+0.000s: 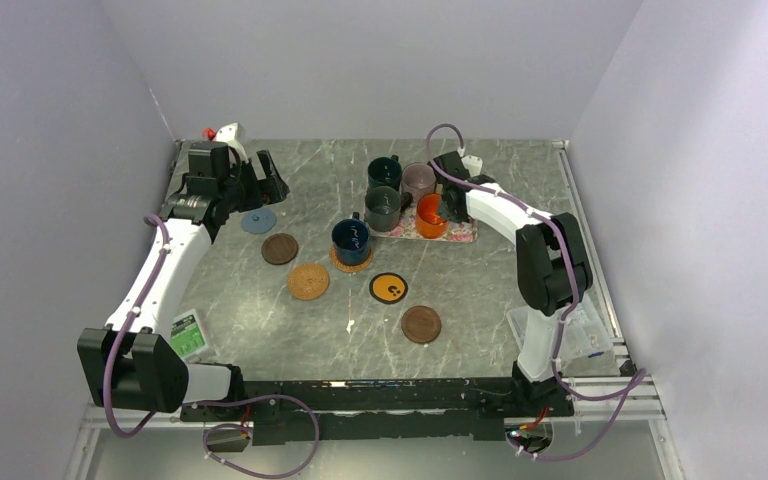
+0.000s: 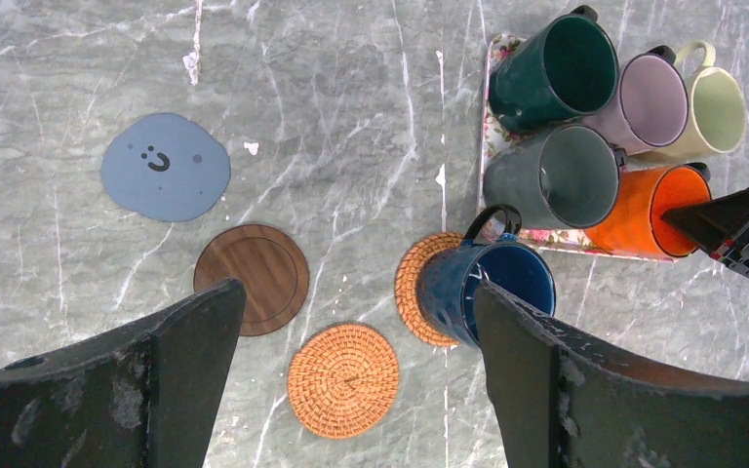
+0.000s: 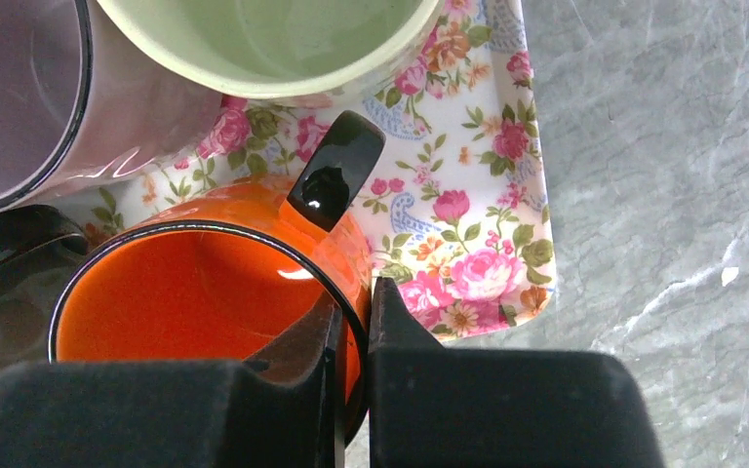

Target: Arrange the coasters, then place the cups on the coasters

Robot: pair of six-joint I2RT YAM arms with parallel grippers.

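the right hand is clenched on the wall of the orange cup, with 1 finger inside the rim and 1 outside. the cup stands on the floral mat, toward the far edge of the table. the cream cup and the mauve cup crowd its far side, and the dark grey cup is hard against it; we cannot tell whether they touch. the left hand hangs released, jaws wide, over the far left part of the table, holding nothing.

we judge the step in hand to be carrying this cup to a free coaster. to do it well, we would lift straight up first, until the base clears the neighbours' rims, since a sideways drag could knock them. a rim pinch lets a cup swing, so we would travel slowly and keep it upright.

the black coaster with the yellow centre, near the middle of the table, looks the closest free 1. the navy cup sits on a tan woven coaster just beyond it, so we would approach from the right edge. we would set the cup down flat and centred, and only then let go.
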